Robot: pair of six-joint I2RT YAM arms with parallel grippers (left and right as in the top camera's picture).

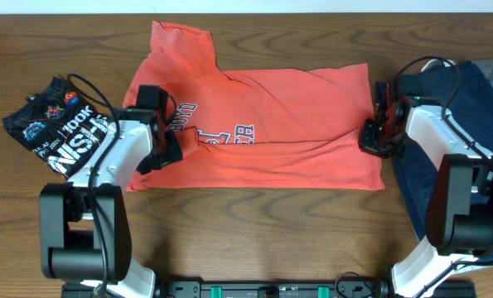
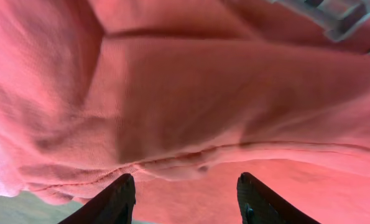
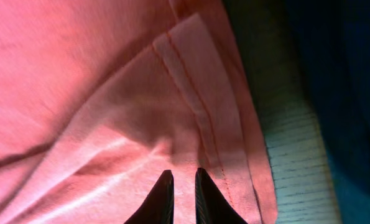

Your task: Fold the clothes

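Coral-red T-shirt (image 1: 296, 124) lies spread mid-table (image 1: 271, 232), lettering up, part folded. Left gripper (image 1: 167, 149) sits at its left edge with the fingers (image 2: 119, 202) part open over the cloth. Right gripper (image 1: 370, 136) is at the right edge, pinched narrow on a wrinkle by the hem. Black printed tee (image 1: 51, 124) far left, navy garment (image 1: 478, 99) far right.

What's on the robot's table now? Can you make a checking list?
Surface: wooden table.
Job's things: coral-red T-shirt partly folded mid-table, one sleeve sticking out; black printed tee bunched at left; navy garment at right.
Clutter: nothing seen.
Grippers: left gripper open at the shirt's left edge; right gripper shut on its right hem.
Cables: black cables loop beside both grippers.
Surroundings: pale strip beyond the far edge; black rail at the near edge.
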